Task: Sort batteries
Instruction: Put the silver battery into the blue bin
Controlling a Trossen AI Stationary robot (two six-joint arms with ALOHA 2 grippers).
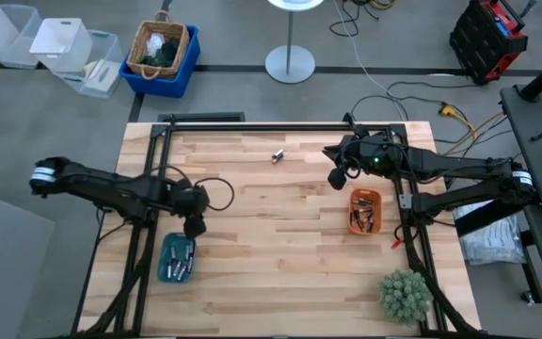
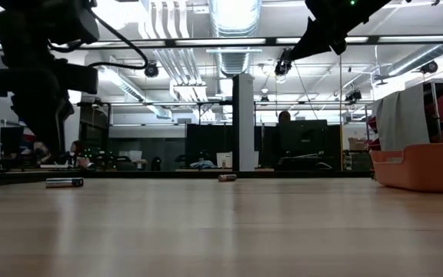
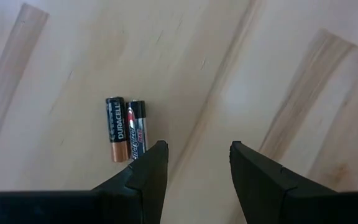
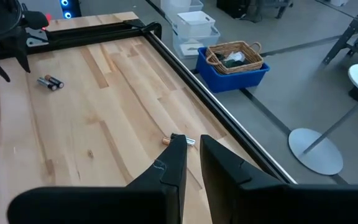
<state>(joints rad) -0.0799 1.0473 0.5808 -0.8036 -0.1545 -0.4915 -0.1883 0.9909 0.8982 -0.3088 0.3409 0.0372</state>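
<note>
Left tool [image 3: 194,163], jaws released, hangs beside the two batteries [image 3: 126,129] at centre-left, needing a shift over them to grasp.

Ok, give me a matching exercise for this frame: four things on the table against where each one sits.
Things:
1. teal plastic tray
2. orange plastic tray
3. lone small metal battery
4. pair of cylindrical batteries lying side by side

Places:
A. on bare wood near the table's far edge, just ahead of the right claw
B. beside the right arm, holding batteries
C. on bare wood just ahead of the open left claw
D. near the table's front edge on the left arm's side, holding batteries

Pairs: 1-D, 2-B, 3-A, 4-C
</note>
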